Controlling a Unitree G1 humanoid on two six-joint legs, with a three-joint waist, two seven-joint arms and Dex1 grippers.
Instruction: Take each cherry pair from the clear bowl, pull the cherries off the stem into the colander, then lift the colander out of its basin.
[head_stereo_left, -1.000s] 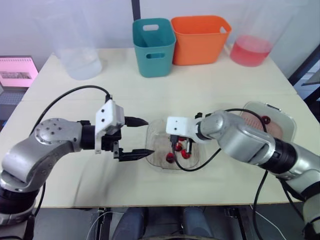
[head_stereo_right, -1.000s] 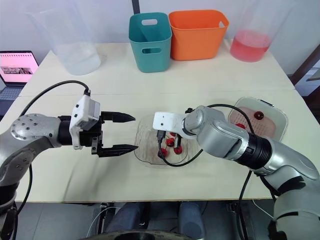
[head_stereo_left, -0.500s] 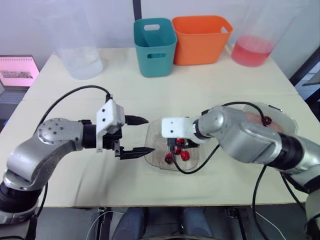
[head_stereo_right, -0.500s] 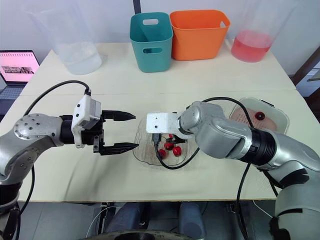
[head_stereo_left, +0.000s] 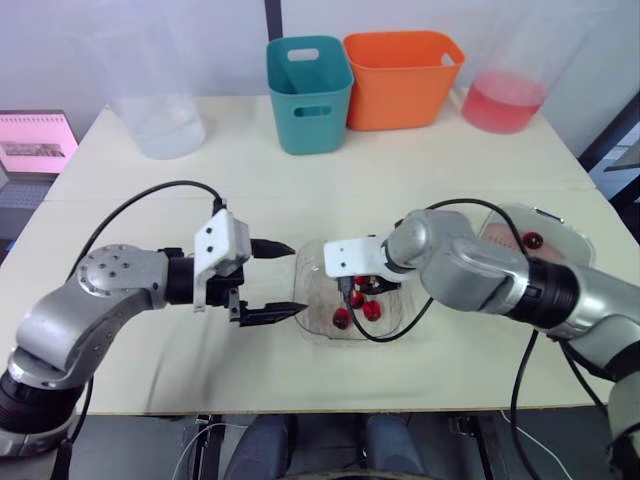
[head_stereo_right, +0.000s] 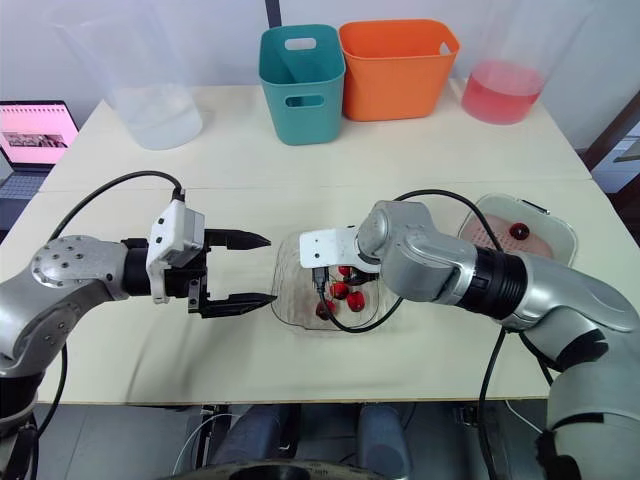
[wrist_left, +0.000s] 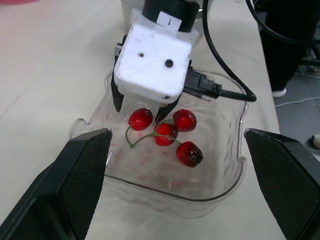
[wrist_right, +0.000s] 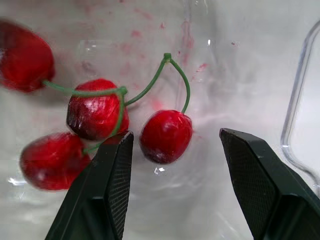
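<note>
The clear bowl (head_stereo_left: 318, 318) sits mid-table with several red cherries (wrist_left: 166, 132) on green stems inside. My right gripper (head_stereo_left: 353, 292) reaches down into it, open. One stemmed cherry (wrist_right: 166, 136) lies between its fingers (wrist_right: 107, 190), untouched by either; three more cherries (wrist_right: 95, 109) lie beside it. My left gripper (head_stereo_left: 297, 278) hovers open at the bowl's left rim, pointing toward the bowl with nothing between its fingers (wrist_left: 75, 180). The colander (head_stereo_left: 545, 232), in its basin at the right, holds two cherries (head_stereo_left: 533, 240).
A teal bin (head_stereo_left: 308, 92) and an orange bin (head_stereo_left: 402, 78) stand at the back. A clear jug (head_stereo_left: 160, 110) is at back left, and a container of pink liquid (head_stereo_left: 508, 95) at back right. A pink screen (head_stereo_left: 35, 142) sits off the left edge.
My right gripper has gone from shut to open over the cherries in the bowl. The left gripper stays open beside the bowl, barely shifted.
</note>
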